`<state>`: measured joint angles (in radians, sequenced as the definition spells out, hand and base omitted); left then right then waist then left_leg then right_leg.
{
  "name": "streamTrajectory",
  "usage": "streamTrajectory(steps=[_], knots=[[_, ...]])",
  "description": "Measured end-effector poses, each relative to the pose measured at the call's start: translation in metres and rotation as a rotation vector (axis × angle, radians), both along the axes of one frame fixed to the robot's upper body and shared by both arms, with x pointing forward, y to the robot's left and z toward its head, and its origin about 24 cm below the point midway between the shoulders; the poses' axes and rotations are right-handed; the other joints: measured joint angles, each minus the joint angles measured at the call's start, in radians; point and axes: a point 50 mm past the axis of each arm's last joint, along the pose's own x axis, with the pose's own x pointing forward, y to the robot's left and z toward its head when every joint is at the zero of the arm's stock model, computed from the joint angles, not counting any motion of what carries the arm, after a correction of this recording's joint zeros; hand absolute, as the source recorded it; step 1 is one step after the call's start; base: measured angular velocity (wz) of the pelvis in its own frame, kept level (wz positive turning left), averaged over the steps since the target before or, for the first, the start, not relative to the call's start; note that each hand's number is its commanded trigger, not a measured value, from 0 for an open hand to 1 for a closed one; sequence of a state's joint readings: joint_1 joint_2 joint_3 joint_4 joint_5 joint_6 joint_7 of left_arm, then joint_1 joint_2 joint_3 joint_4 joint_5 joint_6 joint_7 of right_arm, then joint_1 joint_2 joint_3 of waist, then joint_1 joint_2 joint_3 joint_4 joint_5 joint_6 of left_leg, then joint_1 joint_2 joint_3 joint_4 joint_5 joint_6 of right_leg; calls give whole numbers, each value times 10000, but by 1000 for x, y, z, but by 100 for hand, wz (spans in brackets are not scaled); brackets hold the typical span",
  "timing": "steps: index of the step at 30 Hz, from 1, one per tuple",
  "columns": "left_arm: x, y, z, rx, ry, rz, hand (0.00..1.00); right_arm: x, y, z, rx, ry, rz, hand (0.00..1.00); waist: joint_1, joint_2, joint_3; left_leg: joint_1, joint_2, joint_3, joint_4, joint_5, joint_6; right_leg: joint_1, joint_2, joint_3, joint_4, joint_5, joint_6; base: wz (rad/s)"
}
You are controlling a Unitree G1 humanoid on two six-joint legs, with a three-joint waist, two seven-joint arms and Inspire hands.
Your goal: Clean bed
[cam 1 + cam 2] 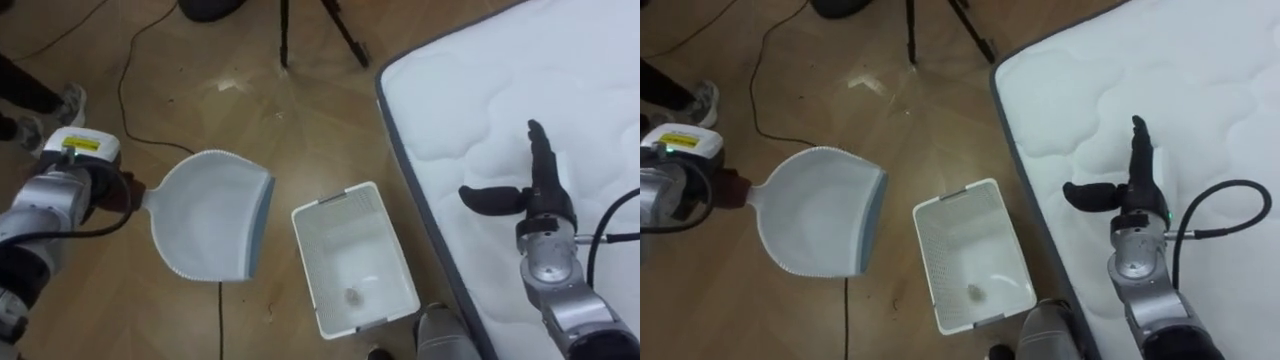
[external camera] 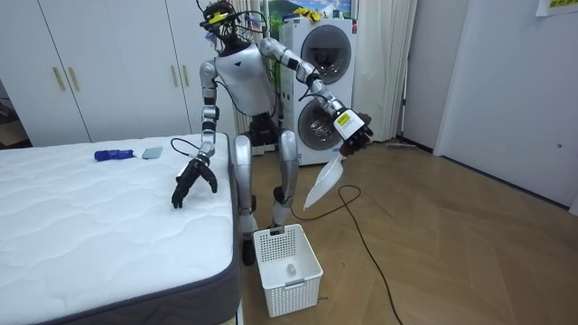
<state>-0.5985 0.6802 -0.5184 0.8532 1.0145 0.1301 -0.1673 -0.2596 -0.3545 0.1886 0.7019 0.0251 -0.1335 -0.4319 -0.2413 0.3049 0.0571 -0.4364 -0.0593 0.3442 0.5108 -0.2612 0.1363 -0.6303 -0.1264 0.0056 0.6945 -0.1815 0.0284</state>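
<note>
Standing on the wooden floor at the corner of the bed's white quilted mattress (image 1: 480, 80), the robot has a white slotted plastic basket (image 1: 335, 198) on the floor just in front of its feet, close beside the mattress edge. A small brownish scrap (image 1: 352, 295) lies on the basket's bottom. The left hand (image 1: 108, 190) is clamped round the handle of a pale grey plastic dustpan with a blue-grey lip (image 1: 210, 215), holding it above the floor to the left of the basket, apart from it. The right hand (image 1: 535, 195) is over the mattress near its edge, fingers straight and thumb spread wide, holding nothing; whether the fingertips touch the surface cannot be told. In the room view, a blue object (image 2: 115, 154) and a small flat grey object (image 2: 152, 153) lie near each other at the far side of the mattress, well apart from that hand.
</note>
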Motion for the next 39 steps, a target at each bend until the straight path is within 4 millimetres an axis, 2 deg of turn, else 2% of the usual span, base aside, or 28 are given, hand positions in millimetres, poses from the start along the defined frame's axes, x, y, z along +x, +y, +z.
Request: streamTrajectory(steps=[2,4,10,11,13,16,18,20,22,24,26,27,28,29,30,32,33,34,35,39], knots=[[2,-1,3,-6,-126,-55,100,0,-1,0,51,9,9,0,-21,27,5,71,-14,137,-66,-5,-9,5,70,227,-2,-7,31,-18],[3,-3,4,-27,-186,-129,100,0,-1,0,66,5,5,0,-80,78,8,111,-17,187,-126,-3,-15,27,79,249,-18,6,53,-13],[4,-5,5,-34,-215,-223,100,0,-2,1,105,-9,2,0,-142,63,3,241,-4,331,-335,12,-35,198,150,410,-281,26,86,-9],[4,-8,4,-43,-212,-337,100,0,-3,1,69,28,39,0,-140,6,-23,302,-3,330,-380,14,-32,265,180,469,-331,16,94,-3],[5,-14,3,-208,-196,-507,100,-2,-4,0,45,110,5,0,-132,7,-18,460,-6,341,-473,66,61,401,185,469,-385,-26,100,0],[5,-20,2,-1112,-342,-483,100,-7,-5,-5,177,248,-25,0,-115,-25,-1,730,-36,347,-699,119,159,592,170,430,-404,-86,78,0],[6,-25,2,-1891,-467,-453,100,-9,-7,-6,167,331,-36,0,-89,-56,8,818,-7,299,-734,121,165,747,131,190,-531,-140,-15,4],[2,-32,-2,-3001,-710,-570,100,-15,-11,-10,251,443,-153,0,39,-78,12,981,79,291,-795,103,171,924,150,5,-701,-124,-93,-2],[-6,-34,-6,-4045,-964,-524,100,-22,-12,-14,305,513,-193,0,202,-110,6,1109,147,292,-850,74,118,1040,272,22,-878,-110,-156,-18],[-13,-38,-7,-4940,-1237,-630,100,-30,-15,-19,369,632,-280,0,559,-278,-54,1251,148,333,-975,65,53,1020,450,256,-933,-118,-196,-30],[-29,-40,-9,-6130,-1814,-542,100,-43,-13,-27,616,863,-373,0,1083,-603,-186,1424,246,363,-1057,59,-77,1125,767,532,-1174,-58,-283,-48],[-32,-43,-11,-6475,-1962,-471,100,-46,-13,-30,751,952,-470,0,1181,-656,-186,1521,302,326,-1062,36,-120,1257,813,518,-1296,-19,-325,-45],[-41,-47,-20,-7171,-2134,-227,100,-54,-13,-36,1007,1162,-655,0,1325,-785,-236,1722,337,50,-1088,-9,-202,1549,941,514,-1482,-2,-362,-29],[-52,-50,-28,-7793,-2233,-3,100,-62,-12,-43,1193,1421,-801,0,1390,-959,-314,1917,341,-275,-1143,-30,-266,1818,1032,517,-1664,-2,-399,-18],[-56,-52,-30,-8055,-2290,73,100,-66,-12,-46,1291,1522,-875,0,1401,-1031,-352,1966,346,-477,-1143,-46,-309,1936,1084,508,-1764,2,-417,-8],[-65,-61,-35,-9114,-2587,302,100,-79,-12,-56,1849,1878,-1369,0,1421,-1371,-423,2251,410,-739,-1215,-111,-419,2367,1276,540,-2119,52,-436,-7],[-67,-64,-38,-9463,-2676,409,100,-82,-12,-58,1969,1943,-1492,0,1466,-1443,-436,2367,444,-740,-1248,-124,-442,2495,1308,573,-2203,69,-434,-28],[-70,-70,-42,-10100,-2870,630,100,-89,-12,-63,2132,2093,-1678,0,1572,-1597,-499,2656,461,-701,-1434,-144,-474,2723,1359,611,-2361,103,-449,-36],[-71,-77,-43,-10682,-3107,771,100,-95,-10,-67,2234,2242,-1813,0,1599,-1739,-522,2924,470,-696,-1574,-155,-488,2974,1462,758,-2511,129,-423,-39],[-70,-96,-33,-12244,-4088,626,100,-104,-3,-73,2610,2445,-1872,0,1603,-2130,-534,3491,471,-329,-1893,-233,-515,3279,1634,1034,-2645,172,-377,-44]])
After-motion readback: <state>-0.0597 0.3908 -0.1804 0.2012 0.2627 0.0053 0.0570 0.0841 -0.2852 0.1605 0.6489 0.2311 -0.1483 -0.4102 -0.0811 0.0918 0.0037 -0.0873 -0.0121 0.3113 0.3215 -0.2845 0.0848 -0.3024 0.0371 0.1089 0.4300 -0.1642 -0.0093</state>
